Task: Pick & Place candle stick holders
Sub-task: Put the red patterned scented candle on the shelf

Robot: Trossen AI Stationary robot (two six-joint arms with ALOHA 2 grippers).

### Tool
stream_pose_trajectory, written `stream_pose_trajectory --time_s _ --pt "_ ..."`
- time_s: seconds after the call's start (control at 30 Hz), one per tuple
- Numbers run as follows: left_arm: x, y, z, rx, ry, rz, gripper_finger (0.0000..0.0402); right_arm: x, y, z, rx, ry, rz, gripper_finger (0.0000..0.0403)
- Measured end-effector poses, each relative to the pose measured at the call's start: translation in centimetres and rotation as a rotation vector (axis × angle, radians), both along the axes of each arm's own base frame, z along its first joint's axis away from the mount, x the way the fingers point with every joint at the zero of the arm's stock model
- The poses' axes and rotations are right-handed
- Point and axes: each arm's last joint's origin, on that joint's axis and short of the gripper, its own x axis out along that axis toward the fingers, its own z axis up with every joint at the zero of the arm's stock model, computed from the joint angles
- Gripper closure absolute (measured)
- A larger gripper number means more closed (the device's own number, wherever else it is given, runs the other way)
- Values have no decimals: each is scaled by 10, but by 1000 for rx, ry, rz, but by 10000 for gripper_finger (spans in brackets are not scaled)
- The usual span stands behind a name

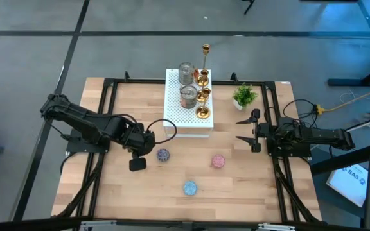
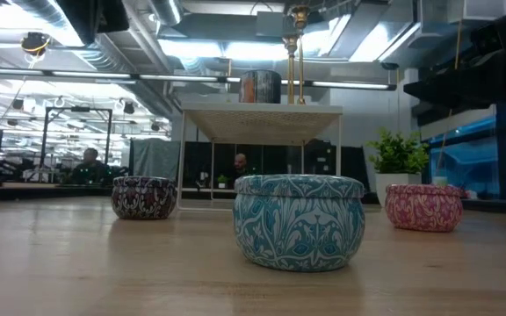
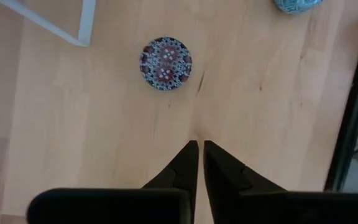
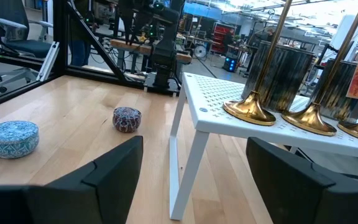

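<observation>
Several gold candle stick holders (image 1: 202,95) and two silvery cups (image 1: 187,96) stand on the white perforated box (image 1: 172,96); a tall thin gold one (image 1: 205,50) stands at its far end. Three small round tins rest on the table: dark patterned (image 1: 163,154), pink (image 1: 218,160) and blue (image 1: 190,188). My left gripper (image 3: 197,145) is shut and empty above the table, just left of the dark tin (image 3: 166,63). My right gripper (image 1: 246,130) is open and empty to the right of the box, with the gold bases (image 4: 249,111) ahead of it.
A small green potted plant (image 1: 244,96) stands right of the box, at the far side of my right gripper. The black frame rails (image 1: 111,102) run along the table's edges. Bare wood lies between the tins and the near edge. People sit in the room beyond (image 2: 240,165).
</observation>
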Motion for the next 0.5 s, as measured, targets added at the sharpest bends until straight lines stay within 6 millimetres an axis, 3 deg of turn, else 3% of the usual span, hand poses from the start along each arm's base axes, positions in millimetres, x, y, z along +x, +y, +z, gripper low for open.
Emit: stream_pose_trajectory --time_s 0.5 --pt "-14 -37 -4 58 -32 -79 219 0 0 0 0 0 0 112"
